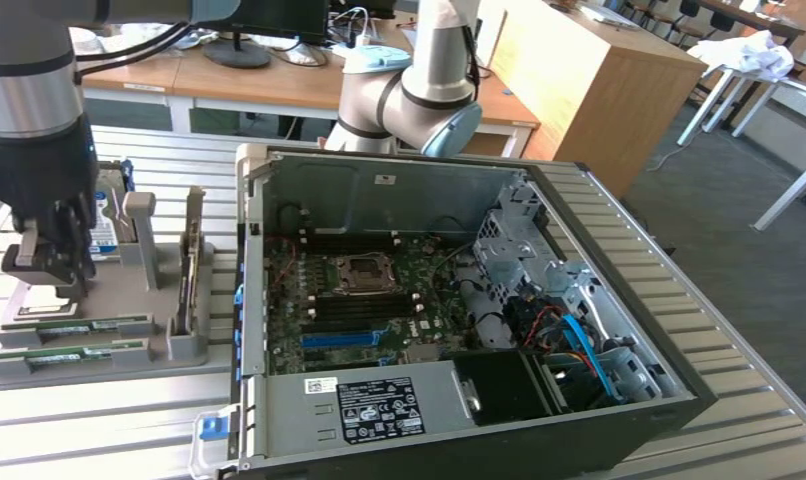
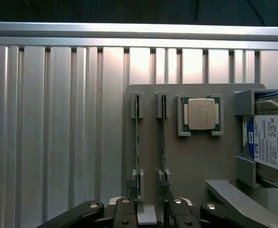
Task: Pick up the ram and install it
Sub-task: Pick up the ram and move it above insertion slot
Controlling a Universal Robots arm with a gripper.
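The claw (image 1: 50, 262) is hanging over the grey holder (image 1: 176, 345) at the exterior view's left, on the slatted metal table (image 1: 110, 420). Its fingers are standing apart and gripping nothing. Just below it, the far ram stick (image 1: 80, 324) and the near ram stick (image 1: 70, 352) are sitting on edge in parallel slots of the holder, neither of them lifted yet. In the wrist view both are showing as thin green edges, and the fingers are straddling one end of the pair. Which stick the claw is lined up with I cannot tell. A square CPU chip (image 2: 200, 114) and a hard drive (image 2: 272, 142) are sharing the holder beside them. The open computer case (image 1: 697, 395), with its motherboard (image 1: 363, 300), is lying well apart toward the exterior view's right.

A ram stick is likely light, thin and stiff, yet fragile at its chips and contact edge. Gripping it across the flat faces near the middle of the upper edge looks safest, kept square so it is not twisting.
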